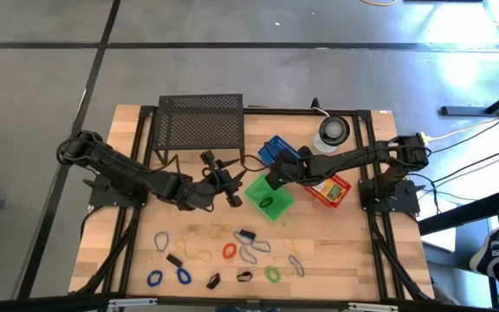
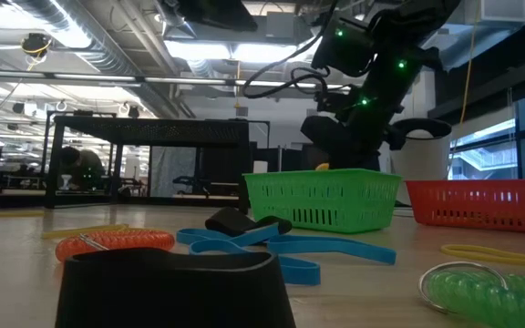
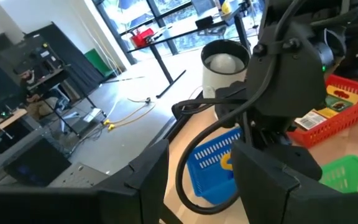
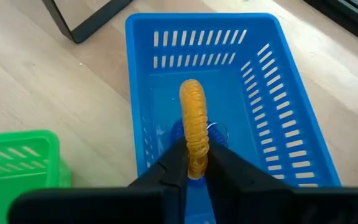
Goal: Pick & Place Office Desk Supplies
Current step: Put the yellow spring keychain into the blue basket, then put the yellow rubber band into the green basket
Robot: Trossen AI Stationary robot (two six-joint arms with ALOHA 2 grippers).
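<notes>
Orange coil loop (image 4: pixel 194 127), light, springy and best pinched across its coils, hangs over the blue basket (image 4: pixel 278 93), nipped at its lower end between the right gripper's (image 4: pixel 196 163) nearly closed fingers.

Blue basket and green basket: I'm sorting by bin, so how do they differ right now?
The blue basket has the right gripper over it, jaws pinching a yellow coil loop; the green basket has no gripper over it. The blue one sits farther back than the green one. Both are slotted plastic.
</notes>
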